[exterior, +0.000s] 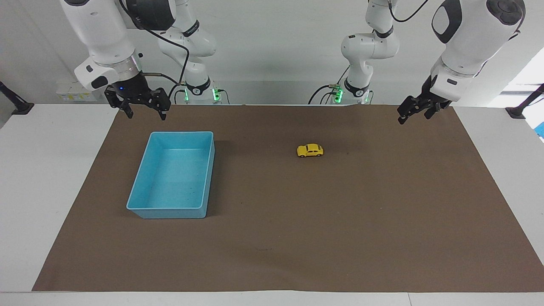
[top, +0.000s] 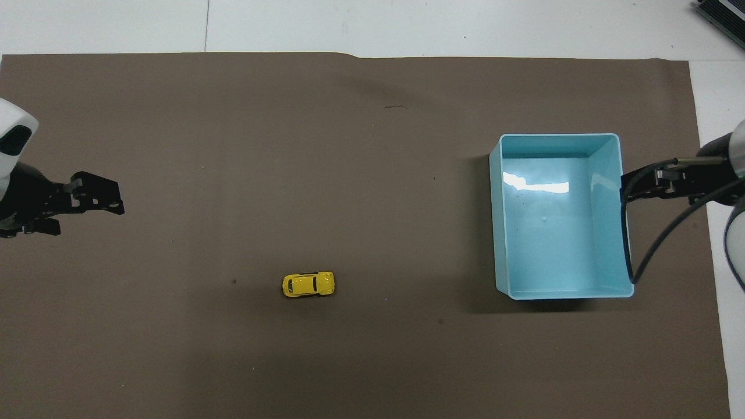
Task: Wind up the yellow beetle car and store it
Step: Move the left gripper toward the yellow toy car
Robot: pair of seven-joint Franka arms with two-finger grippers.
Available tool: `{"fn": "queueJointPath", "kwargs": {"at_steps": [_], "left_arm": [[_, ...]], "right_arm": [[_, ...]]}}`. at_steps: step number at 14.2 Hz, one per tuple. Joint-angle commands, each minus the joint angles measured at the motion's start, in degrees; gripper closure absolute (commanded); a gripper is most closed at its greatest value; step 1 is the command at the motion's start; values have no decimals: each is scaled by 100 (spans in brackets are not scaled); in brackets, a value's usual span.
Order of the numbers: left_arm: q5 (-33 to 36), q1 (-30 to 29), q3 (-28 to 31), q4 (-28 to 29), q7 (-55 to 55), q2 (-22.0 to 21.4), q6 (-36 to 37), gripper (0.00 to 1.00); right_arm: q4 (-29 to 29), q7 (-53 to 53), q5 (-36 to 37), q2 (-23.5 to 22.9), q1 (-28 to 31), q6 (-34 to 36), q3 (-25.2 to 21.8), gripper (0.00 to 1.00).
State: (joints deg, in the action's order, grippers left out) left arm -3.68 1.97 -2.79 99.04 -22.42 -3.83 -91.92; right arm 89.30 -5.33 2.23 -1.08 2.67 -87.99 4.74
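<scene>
The yellow car point(exterior: 310, 150) sits untouched on the counter's brown mat point(exterior: 297, 238), well apart from the blue bin point(exterior: 209, 178). Left gripper point(exterior: 414, 111) and right gripper point(exterior: 142, 108) hover apparently wide-fingered, empty, ready to approach.

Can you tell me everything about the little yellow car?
The yellow beetle car is a tiny, shiny toy with a rounded body, dark windows and small black wheels. It looks like painted metal or plastic. It stands upright on its wheels on the brown mat, lengthwise across the table, apart from the blue bin. Nothing else touches it.
</scene>
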Motion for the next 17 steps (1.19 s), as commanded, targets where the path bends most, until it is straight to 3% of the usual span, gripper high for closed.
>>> {"fn": "queueJointPath", "kwargs": {"at_steps": [1,5,8,10,11,14,17], "left_arm": [[-98,259,32,291,-1069,-91,-177,0],[-89,269,41,265,-2123,-91,33,0],[-124,85,129,-111,-2979,-161,-19,0],[-579,-231,121,-166,-3145,-179,-63,0],[-607,-232,120,-157,-3564,-188,-54,0],[-608,-101,59,-43,-6161,-267,42,0],[-599,504,59,684,-7714,-477,-176,0]], "right_arm": [[0,103,-3,46,58,72,27,0],[0,94,-3,46,67,72,27,0],[0,94,-3,46,67,72,36,0],[0,94,-3,46,67,72,27,0],[0,94,-3,46,67,72,27,0],[0,94,-12,46,67,72,27,0],[0,94,-3,46,67,72,27,0]]}}
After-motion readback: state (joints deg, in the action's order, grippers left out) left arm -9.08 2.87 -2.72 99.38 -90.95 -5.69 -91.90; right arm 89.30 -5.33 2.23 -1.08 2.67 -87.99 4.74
